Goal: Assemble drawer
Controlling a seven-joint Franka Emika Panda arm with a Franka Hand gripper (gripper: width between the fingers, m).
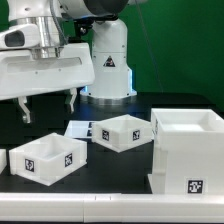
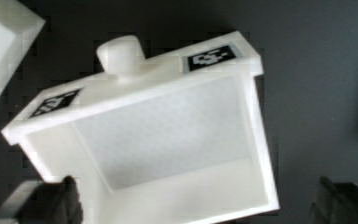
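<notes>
Closest stands the case (image 1: pixel 186 150), a tall white box at the exterior view's right with a tag low on its front. Beyond it, 2 small trays sit on the black desk (image 1: pixel 110 185): drawer (image 1: pixel 50 155) at the exterior view's left and a 2nd drawer (image 1: pixel 122 131) in the middle, well apart from each other.

The jaws hang released and empty above the left drawer, touching nothing. In the wrist view the fingers (image 2: pixel 39 203) sit spread at 1 end of the drawer, its knob (image 2: pixel 123 50) at the far end.

Risks, as I judge them: the drawer lies skewed to the jaws, so a straight descent could land a finger on a wall rim and tip or shove the light tray. A grip on 1 thin wall could let it swing. Carried toward the case, it must pass the 2nd drawer, which sits between them, and a low path would knock it. A crooked entry would jam against the case walls.

A flat tagged board (image 1: pixel 80 129), probably the marker board, lies behind the drawers, clear of the route.
</notes>
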